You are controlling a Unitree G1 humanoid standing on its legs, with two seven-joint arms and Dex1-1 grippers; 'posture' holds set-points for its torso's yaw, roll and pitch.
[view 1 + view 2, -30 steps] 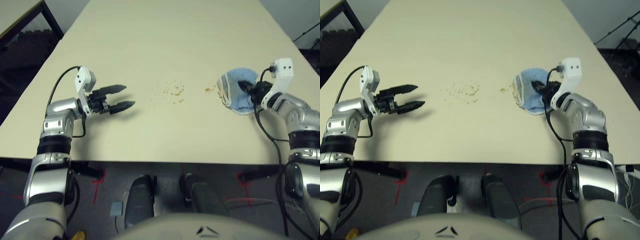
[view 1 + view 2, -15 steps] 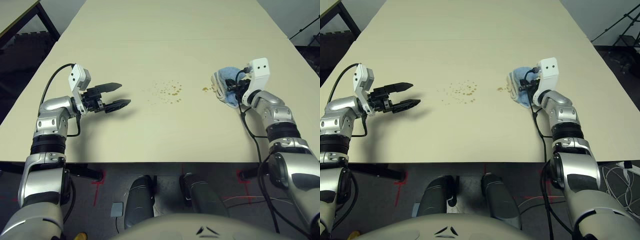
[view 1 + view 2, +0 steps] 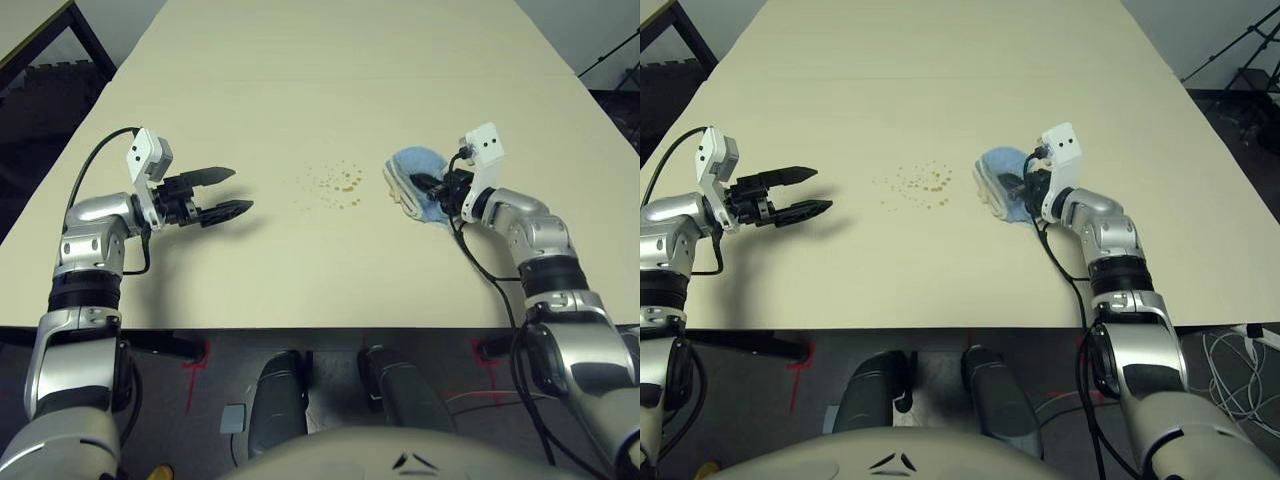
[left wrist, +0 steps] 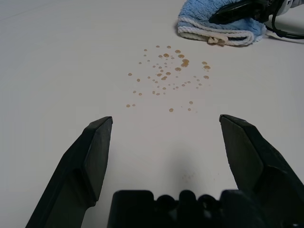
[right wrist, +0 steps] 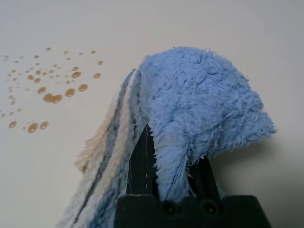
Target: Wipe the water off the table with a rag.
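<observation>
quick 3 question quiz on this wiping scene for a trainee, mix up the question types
1. True or false: the left gripper has its fingers spread and holds nothing.
2. Multiple choice: the right gripper is A) open above the table, B) shut on the rag, C) shut on nothing.
3. Short answer: on which side of the rag does the water lie, in the head views?

Key: 1. True. 2. B. 3. On the robot's left of the rag, between it and the left gripper.
</observation>
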